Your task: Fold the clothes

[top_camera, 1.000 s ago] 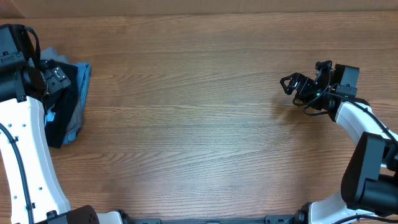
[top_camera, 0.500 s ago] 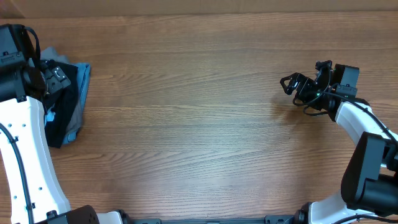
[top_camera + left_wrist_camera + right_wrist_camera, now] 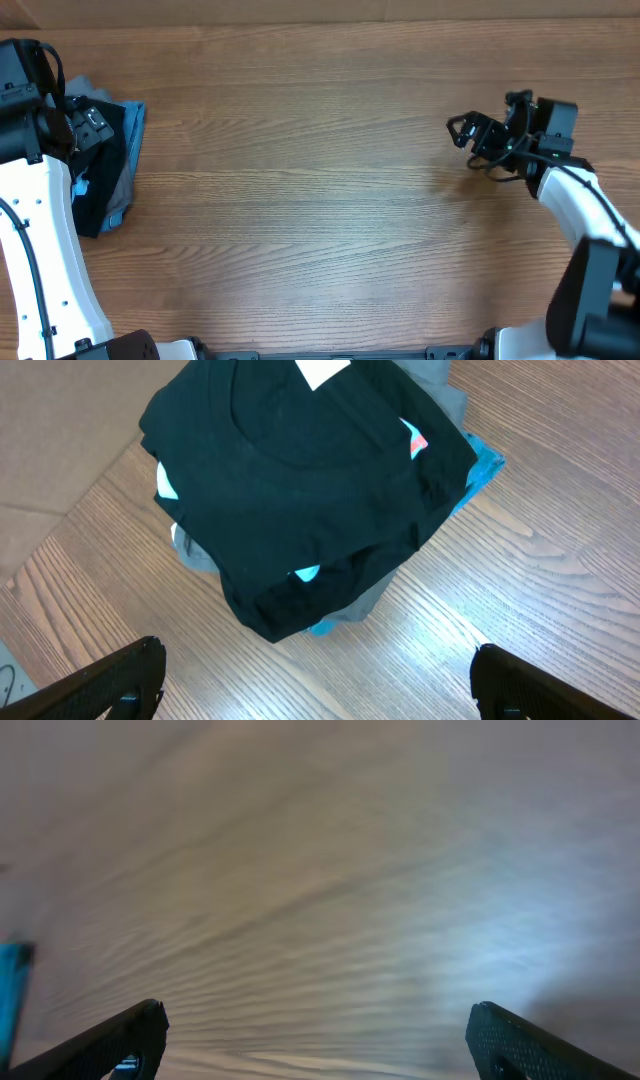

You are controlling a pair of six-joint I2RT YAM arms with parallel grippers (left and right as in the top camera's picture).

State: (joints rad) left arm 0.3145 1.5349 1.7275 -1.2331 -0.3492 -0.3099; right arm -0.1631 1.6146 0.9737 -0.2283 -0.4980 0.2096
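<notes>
A folded black garment [image 3: 300,490] with a small white neck tag [image 3: 322,370] lies on top of a small pile at the table's far left; the pile also shows in the overhead view [image 3: 95,208]. My left gripper [image 3: 315,685] is open and empty, hovering above the pile's near edge without touching it; in the overhead view it sits over the pile [image 3: 92,120]. My right gripper [image 3: 462,132] is far off at the right side of the table, open and empty over bare wood; the right wrist view [image 3: 315,1040] is blurred.
A light blue garment [image 3: 480,470] and a grey garment [image 3: 440,385] lie under the black one in the same pile. The wooden table [image 3: 300,200] stretches between the two arms. A cardboard-coloured surface [image 3: 60,430] borders the table beyond the pile.
My right gripper has shifted slightly left and towards the far edge. The left arm and the pile have not moved.
</notes>
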